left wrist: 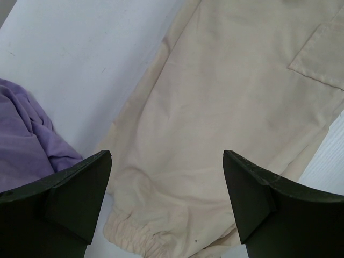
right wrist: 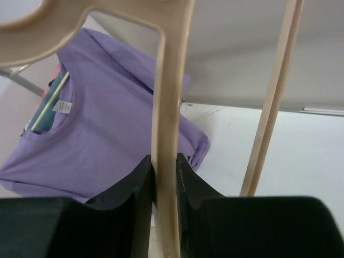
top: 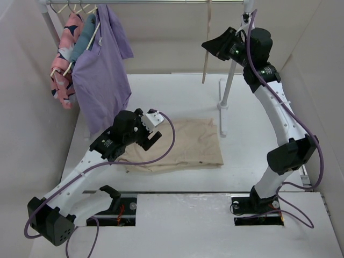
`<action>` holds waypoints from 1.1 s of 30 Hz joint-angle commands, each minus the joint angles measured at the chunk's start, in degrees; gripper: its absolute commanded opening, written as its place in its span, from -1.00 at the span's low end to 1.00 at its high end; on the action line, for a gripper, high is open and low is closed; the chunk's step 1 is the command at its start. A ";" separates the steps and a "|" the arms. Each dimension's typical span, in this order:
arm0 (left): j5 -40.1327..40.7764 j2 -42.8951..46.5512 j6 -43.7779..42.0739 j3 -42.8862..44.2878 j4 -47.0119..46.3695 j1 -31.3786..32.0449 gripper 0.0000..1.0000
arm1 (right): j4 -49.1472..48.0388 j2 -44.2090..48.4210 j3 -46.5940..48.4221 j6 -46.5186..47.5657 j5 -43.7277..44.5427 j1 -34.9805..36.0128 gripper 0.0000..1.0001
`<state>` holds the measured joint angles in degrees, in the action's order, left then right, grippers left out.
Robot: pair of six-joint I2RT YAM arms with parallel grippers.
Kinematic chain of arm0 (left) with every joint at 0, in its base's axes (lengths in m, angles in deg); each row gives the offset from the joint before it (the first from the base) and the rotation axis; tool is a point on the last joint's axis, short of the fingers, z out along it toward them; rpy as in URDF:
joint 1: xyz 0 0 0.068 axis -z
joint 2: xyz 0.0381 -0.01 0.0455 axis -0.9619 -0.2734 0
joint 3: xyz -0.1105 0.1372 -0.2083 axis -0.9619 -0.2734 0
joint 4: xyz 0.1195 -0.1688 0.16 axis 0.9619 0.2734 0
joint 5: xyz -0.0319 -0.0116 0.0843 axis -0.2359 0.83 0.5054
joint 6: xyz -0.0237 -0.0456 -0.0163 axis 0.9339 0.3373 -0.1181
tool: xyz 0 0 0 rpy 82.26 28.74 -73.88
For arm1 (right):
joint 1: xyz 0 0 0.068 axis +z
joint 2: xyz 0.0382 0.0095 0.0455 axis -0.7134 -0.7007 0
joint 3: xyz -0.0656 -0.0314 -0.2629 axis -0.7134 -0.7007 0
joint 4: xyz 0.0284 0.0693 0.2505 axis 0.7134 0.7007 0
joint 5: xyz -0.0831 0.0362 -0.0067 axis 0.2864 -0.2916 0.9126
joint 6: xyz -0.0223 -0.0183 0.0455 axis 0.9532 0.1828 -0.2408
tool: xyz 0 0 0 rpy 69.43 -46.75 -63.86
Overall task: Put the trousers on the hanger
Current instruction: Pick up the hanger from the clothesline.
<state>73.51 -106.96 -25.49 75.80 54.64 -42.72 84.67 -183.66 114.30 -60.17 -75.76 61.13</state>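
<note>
The cream-beige trousers (top: 185, 144) lie folded flat on the white table. My left gripper (top: 152, 133) hovers open over their left end; in the left wrist view it (left wrist: 167, 201) frames the trousers (left wrist: 231, 102) and an elastic cuff (left wrist: 134, 236), touching nothing. My right gripper (top: 215, 45) is raised at the back right, shut on the pale beige hanger (top: 206, 40), which hangs edge-on below the rail. In the right wrist view the fingers (right wrist: 137, 193) clamp one bar of the hanger (right wrist: 167, 134); its other bar runs at the right.
A clothes rail (top: 145, 2) spans the back, with its stand pole (top: 228, 86) right of the trousers. A purple shirt (top: 102, 75) and pink patterned garment (top: 64, 59) hang at the left on wooden hangers. The purple shirt (left wrist: 27, 134) reaches near my left gripper.
</note>
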 commanded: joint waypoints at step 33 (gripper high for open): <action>-19.77 8.49 14.35 9.18 -9.61 0.05 0.99 | -9.81 16.51 -38.27 7.33 8.65 17.15 -1.00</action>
<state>56.31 -95.46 -19.72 78.95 51.20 -42.69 78.00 -170.57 80.36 -53.33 -72.26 74.53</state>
